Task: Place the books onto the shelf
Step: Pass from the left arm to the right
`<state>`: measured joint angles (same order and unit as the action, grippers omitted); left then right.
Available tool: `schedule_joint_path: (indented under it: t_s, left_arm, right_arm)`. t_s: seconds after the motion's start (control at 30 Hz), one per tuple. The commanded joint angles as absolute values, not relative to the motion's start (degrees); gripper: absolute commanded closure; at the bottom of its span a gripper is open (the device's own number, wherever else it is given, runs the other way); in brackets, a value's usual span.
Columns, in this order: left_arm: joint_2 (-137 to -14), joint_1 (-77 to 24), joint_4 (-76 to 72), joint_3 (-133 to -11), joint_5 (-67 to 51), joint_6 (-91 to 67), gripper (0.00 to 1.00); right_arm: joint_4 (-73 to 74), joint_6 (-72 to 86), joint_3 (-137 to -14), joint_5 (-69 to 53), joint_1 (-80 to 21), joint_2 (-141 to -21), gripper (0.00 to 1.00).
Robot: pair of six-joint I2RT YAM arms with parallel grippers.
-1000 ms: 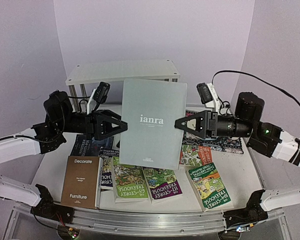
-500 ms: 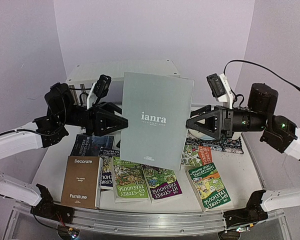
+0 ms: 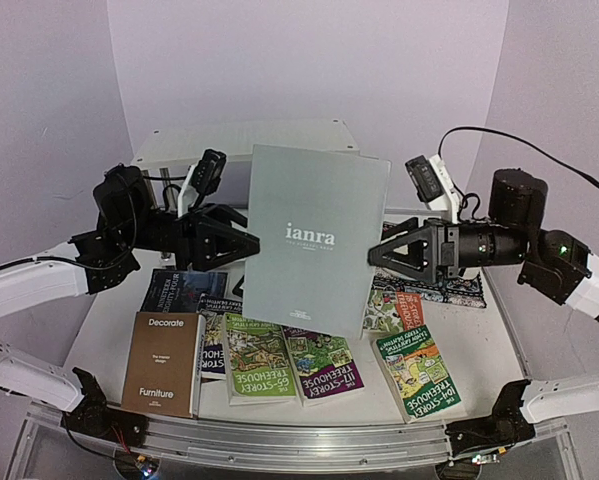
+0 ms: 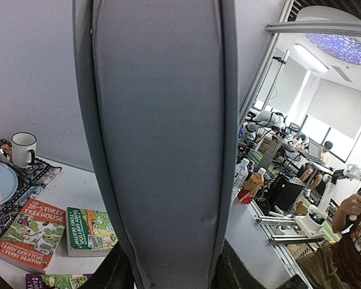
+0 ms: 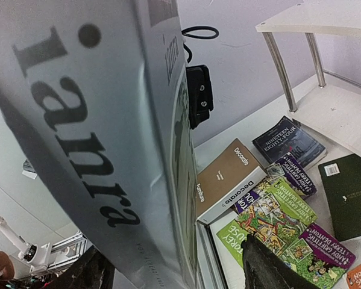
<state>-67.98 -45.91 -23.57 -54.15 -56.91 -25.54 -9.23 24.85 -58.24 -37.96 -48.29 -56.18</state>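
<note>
One thick grey book (image 3: 314, 240) stands upright mid-frame, pinched by the left gripper (image 3: 249, 240); the right gripper (image 3: 374, 252) gapes wide; eight books (image 3: 259, 362) lie below.

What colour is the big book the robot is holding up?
Pale grey-green, plain apart from the word "ianra" on its cover. The book shows best in the top external view.

The raised ianra book (image 3: 314, 240) stands before the shelf (image 3: 244, 140) front — flat books (image 3: 259, 365) crowd the table (image 3: 109, 330) below
</note>
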Motion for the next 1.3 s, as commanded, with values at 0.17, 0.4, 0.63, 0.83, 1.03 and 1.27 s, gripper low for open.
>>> schedule_joint_path:
  t_s: [0.17,0.4,0.63,0.83,1.03,1.27]
  left_arm:
    - [-69.0,-46.0,-26.9,-58.2,-56.1,-26.2,0.81]
    - [-70.3,-45.9,-26.9,-58.9,-56.0,-26.9,0.80]
    - [-70.6,-46.0,-26.9,-59.5,-56.1,-26.9,0.80]
    - [-71.1,-46.0,-26.9,-59.6,-56.0,-26.7,0.80]
    - [-71.8,-46.0,-26.9,-59.8,-55.8,-26.7,0.80]
    - [-72.5,-46.0,-26.9,-60.1,-55.7,-26.5,0.80]
  right_arm:
    - [-12.3,24.3,-58.4,-38.1,-48.4,-55.4,0.31]
    - [-13.9,19.6,-54.4,-34.6,-48.5,-51.9,0.34]
    - [-12.1,15.5,-53.6,-35.1,-49.1,-51.3,0.30]
    - [-11.1,13.8,-53.7,-34.1,-50.4,-52.3,0.26]
    - [-11.7,13.2,-54.5,-33.5,-51.6,-53.3,0.31]
    - [-13.0,13.6,-55.2,-33.3,-52.1,-54.8,0.40]
